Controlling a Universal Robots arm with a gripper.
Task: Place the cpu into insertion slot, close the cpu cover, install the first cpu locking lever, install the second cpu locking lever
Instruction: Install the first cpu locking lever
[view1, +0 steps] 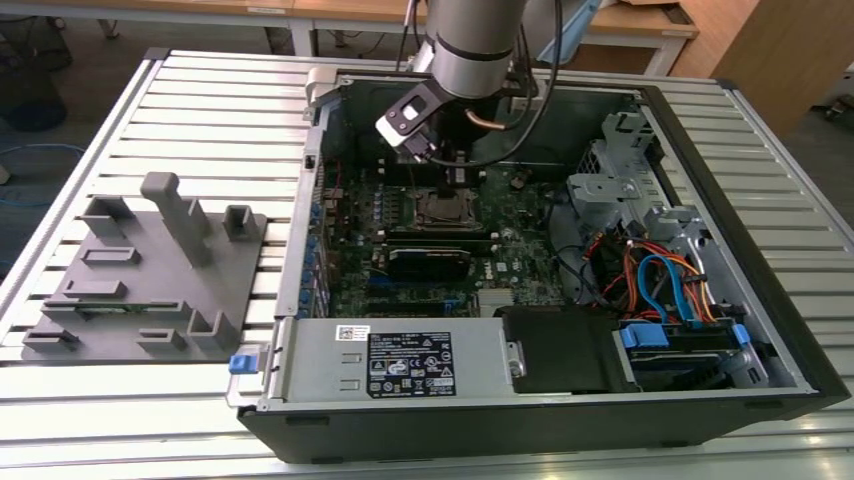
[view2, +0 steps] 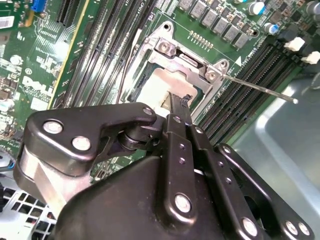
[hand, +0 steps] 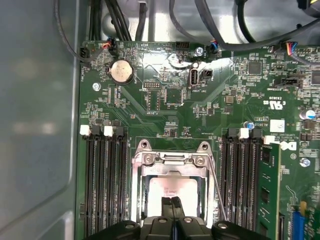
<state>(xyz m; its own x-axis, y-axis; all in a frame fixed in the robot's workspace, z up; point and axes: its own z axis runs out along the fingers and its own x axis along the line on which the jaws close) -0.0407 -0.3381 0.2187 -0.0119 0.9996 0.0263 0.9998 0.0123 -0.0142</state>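
Now pincer pinched together, over cpu

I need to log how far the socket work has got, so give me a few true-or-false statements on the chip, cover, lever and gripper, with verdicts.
1. The cpu lies in the insertion slot. True.
2. The cpu cover stands upright, clear of the chip. False: it lies down over the chip, which shows through its window.
3. The gripper has its fingers spread wide. False: they are together, right over the chip.
4. A thin metal lever sticks out away from the socket's corner. True.
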